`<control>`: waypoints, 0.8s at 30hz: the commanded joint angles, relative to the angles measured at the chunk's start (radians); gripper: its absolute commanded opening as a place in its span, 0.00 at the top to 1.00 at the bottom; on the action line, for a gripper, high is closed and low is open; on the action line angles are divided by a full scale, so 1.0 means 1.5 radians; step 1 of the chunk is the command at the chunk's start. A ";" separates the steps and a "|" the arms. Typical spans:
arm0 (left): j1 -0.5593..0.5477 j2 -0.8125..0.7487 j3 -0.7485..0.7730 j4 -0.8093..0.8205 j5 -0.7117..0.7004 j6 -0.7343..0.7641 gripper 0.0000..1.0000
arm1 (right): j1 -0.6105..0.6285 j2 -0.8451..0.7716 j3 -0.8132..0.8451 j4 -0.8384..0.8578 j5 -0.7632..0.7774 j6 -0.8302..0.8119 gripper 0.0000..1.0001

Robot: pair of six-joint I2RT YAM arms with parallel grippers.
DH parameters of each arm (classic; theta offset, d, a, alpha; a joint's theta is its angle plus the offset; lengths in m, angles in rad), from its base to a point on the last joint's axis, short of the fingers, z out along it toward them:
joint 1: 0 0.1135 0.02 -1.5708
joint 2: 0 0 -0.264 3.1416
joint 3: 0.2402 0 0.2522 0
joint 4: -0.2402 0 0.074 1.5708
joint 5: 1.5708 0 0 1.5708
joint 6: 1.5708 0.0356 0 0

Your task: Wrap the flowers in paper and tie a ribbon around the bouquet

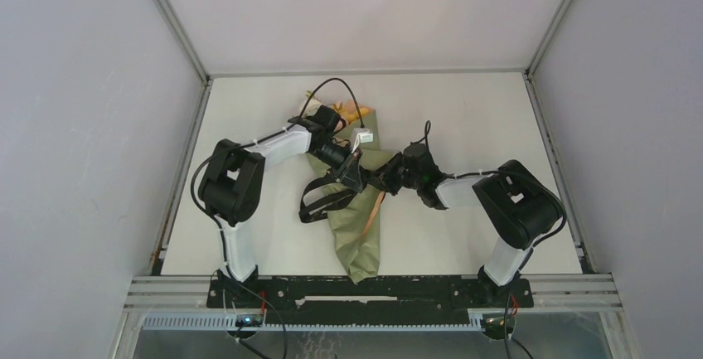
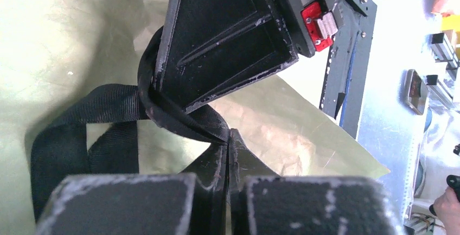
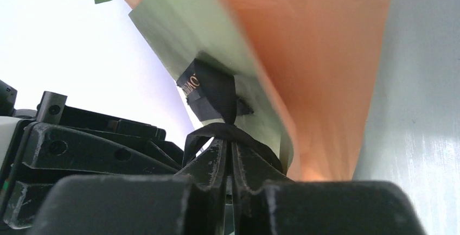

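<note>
The bouquet (image 1: 358, 235) lies down the middle of the table, a cone of olive paper (image 2: 54, 34) with a peach inner face (image 3: 320, 56). The flowers (image 1: 355, 112) show at its far, wide end. The black ribbon (image 1: 322, 200) loops off the cone's left side. Both grippers meet over the cone's middle. My left gripper (image 2: 228, 135) is shut, with a strand of ribbon (image 2: 108, 110) running into its tips. My right gripper (image 3: 230, 133) is shut on the ribbon (image 3: 214, 91), which drapes over its tips against the paper. The stems are hidden inside the cone.
The right gripper's finger (image 2: 228, 45) sits close in front of the left one, with ribbon looped round it. The left arm's body (image 3: 81, 148) crowds the right wrist view. Grey walls enclose the table (image 1: 464, 118), and a metal rail (image 1: 373, 288) runs along the near edge.
</note>
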 commanded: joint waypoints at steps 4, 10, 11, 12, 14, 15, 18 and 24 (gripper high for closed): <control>0.006 -0.016 -0.002 -0.004 -0.013 0.022 0.87 | -0.007 -0.024 -0.006 0.027 -0.005 -0.016 1.00; 0.024 -0.076 0.066 -0.143 -0.131 0.094 0.41 | -0.020 -0.036 -0.014 -0.017 -0.044 -0.079 1.00; 0.034 -0.088 0.072 -0.160 -0.149 0.096 0.37 | -0.024 -0.038 -0.014 -0.030 -0.054 -0.092 1.00; 0.047 -0.100 0.075 -0.172 -0.166 0.092 0.35 | -0.024 -0.041 -0.014 -0.042 -0.062 -0.105 1.00; 0.070 -0.114 0.066 -0.169 -0.218 0.068 0.33 | -0.026 -0.046 -0.014 -0.060 -0.075 -0.127 1.00; 0.078 -0.118 0.052 -0.152 -0.270 0.047 0.32 | -0.026 -0.047 -0.013 -0.067 -0.083 -0.137 1.00; 0.085 -0.111 -0.004 -0.109 -0.351 0.021 0.29 | -0.026 -0.050 -0.001 -0.096 -0.093 -0.168 1.00; 0.085 -0.078 -0.039 -0.060 -0.393 0.012 0.25 | -0.026 -0.046 0.030 -0.133 -0.112 -0.202 1.00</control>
